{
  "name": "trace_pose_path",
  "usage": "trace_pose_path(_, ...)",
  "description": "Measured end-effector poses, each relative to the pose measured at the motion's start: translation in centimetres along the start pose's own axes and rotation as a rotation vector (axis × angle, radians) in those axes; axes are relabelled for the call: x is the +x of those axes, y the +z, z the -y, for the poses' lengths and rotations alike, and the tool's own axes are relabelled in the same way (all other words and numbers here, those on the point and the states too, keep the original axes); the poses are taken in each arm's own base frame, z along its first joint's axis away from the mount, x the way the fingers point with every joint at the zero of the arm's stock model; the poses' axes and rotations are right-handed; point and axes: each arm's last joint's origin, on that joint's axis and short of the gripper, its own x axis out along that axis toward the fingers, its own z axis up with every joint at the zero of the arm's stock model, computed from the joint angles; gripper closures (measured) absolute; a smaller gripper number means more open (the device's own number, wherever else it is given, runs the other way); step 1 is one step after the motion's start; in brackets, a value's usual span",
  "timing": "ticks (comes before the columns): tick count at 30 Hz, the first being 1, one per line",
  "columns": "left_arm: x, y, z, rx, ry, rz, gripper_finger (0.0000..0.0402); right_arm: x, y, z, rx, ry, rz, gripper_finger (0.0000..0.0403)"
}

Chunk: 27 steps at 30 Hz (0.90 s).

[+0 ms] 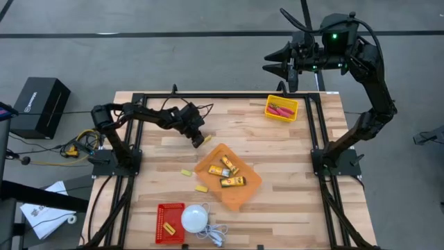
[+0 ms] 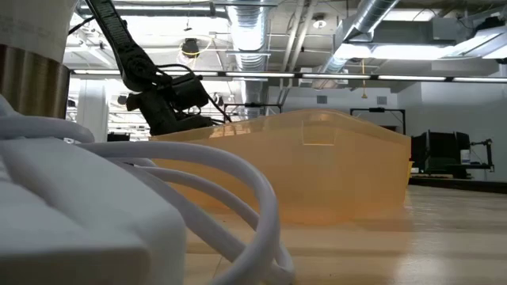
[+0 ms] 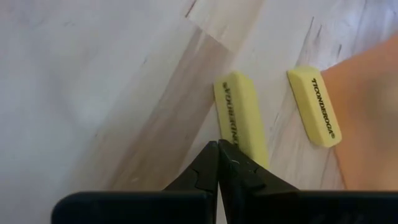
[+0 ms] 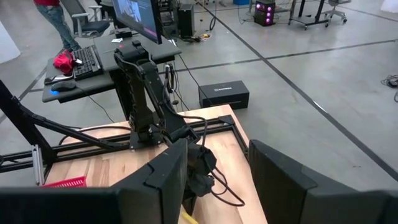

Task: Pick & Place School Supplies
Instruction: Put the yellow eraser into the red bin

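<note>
Two pale yellow erasers (image 3: 239,118) lie flat on the wooden tabletop (image 1: 291,160), side by side but apart; the second eraser (image 3: 314,106) sits just beside the edge of the orange tray (image 1: 246,191), and both carry dark lettering. In the high view a yellow block (image 1: 207,139) lies at the left tool (image 1: 197,136), and two further yellow blocks (image 1: 186,173) and (image 1: 201,187) rest on the bare wood off the tray's left side; which of these match the wrist view's pair is hard to say.

Three orange-yellow packets (image 1: 227,172) with dark marks lie together in the middle of the orange tray. Two red-handled tools (image 1: 280,110) lie in the yellow bin (image 1: 283,117) near the far right corner of the tabletop.

The left tool hangs low over the wood with its fingers (image 3: 208,171) pressed together, holding nothing, the tips just over the end of the nearer eraser.

The right tool (image 1: 275,61) is raised well off beyond the far edge of the tabletop, its fingers (image 4: 165,177) partly open and empty.

At the near edge a red bin (image 1: 168,223) stands touching a white round dome (image 1: 195,217), whose white cord (image 2: 198,178) fills the foreground of the low view, with the translucent orange tray behind it.
</note>
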Motion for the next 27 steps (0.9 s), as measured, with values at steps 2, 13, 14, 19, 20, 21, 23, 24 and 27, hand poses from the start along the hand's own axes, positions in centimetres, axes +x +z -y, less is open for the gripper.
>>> trace_pose_path(2,0.0,-0.4,-0.1,-0.002,-0.006,-0.004,0.0402,0.0,0.0,0.0,0.0,0.0,0.0,0.0239)
trace_pose_path(13,-0.6,-0.9,-1.7,-0.076,0.023,0.007,0.0401,0.0,0.0,0.0,0.006,0.0,-0.002,0.0239)
trace_pose_path(14,-0.7,-0.8,-1.7,-0.078,0.025,0.011,0.0401,0.0,0.0,0.0,0.008,0.0,-0.003,0.0239)
trace_pose_path(19,-1.0,-0.8,-1.8,-0.08,0.06,0.017,0.0402,0.0,-0.1,0.0,0.005,0.001,-0.009,0.0239)
trace_pose_path(20,-1.0,-0.8,-1.8,-0.081,0.062,0.018,0.0402,0.0,-0.1,0.0,0.003,0.001,-0.01,0.0239)
trace_pose_path(21,-1.0,-0.8,-1.9,-0.081,0.063,0.018,0.0401,0.0,-0.1,0.0,0.003,0.0,-0.011,0.0239)
trace_pose_path(23,-1.1,-0.8,-1.9,-0.083,0.067,0.02,0.0402,0.0,-0.2,0.1,0.005,-0.002,-0.015,0.0239)
trace_pose_path(24,-1.1,-0.8,-1.9,-0.082,0.065,0.023,0.0402,0.0,-0.2,0.1,0.006,-0.003,-0.021,0.0239)
trace_pose_path(27,-1.8,-0.6,-1.7,-0.081,0.057,0.037,0.04,-0.1,-0.4,0.3,0.011,-0.012,-0.033,0.0239)
